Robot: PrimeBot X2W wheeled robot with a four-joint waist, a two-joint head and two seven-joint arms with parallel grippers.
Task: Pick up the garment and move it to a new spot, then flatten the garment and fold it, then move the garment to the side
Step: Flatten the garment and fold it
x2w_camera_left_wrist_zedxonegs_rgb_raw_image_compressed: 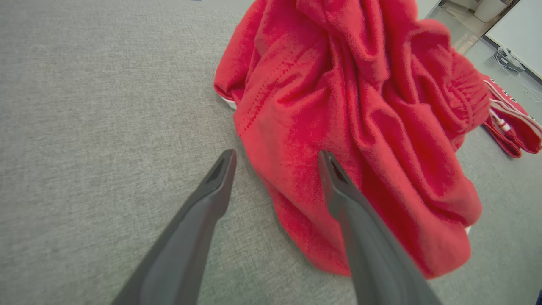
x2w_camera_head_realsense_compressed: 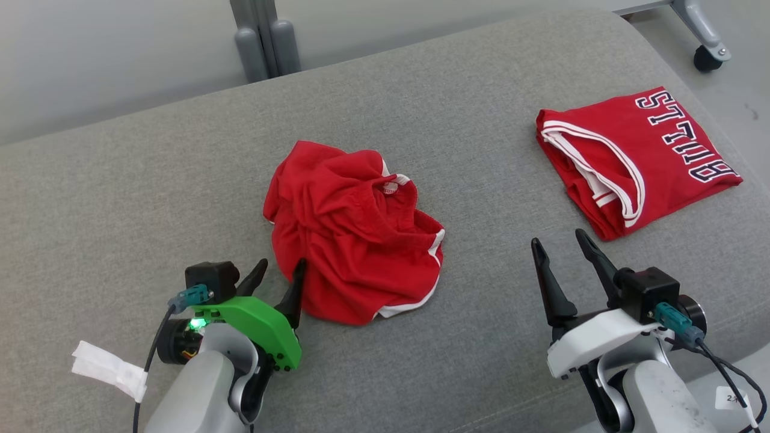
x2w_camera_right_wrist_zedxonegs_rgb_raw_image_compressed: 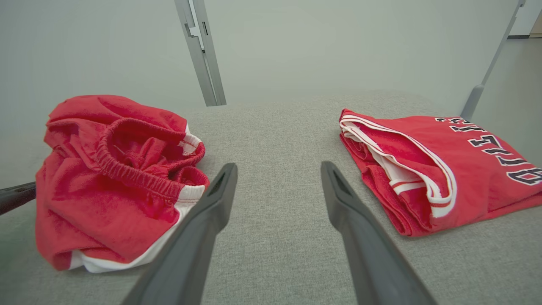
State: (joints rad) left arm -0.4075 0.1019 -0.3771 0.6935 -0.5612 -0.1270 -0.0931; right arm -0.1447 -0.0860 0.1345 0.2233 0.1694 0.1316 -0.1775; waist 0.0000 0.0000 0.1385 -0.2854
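Both spread empty, left claw [x2w_camera_head_realsense_compressed: 281, 264] and right claw [x2w_camera_head_realsense_compressed: 558, 237] hang over grey cushion [x2w_camera_head_realsense_compressed: 150, 192] bearing the garment [x2w_camera_head_realsense_compressed: 355, 234]; pale wall [x2w_camera_right_wrist_zedxonegs_rgb_raw_image_compressed: 338, 42] behind.

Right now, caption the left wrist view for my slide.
Open left pincer poised at the edge of a crumpled red fabric garment on grey upholstery.

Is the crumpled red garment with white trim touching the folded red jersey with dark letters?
Apart. The head view shows bare grey cushion between the crumpled red garment and the folded red jersey; the right wrist view agrees.
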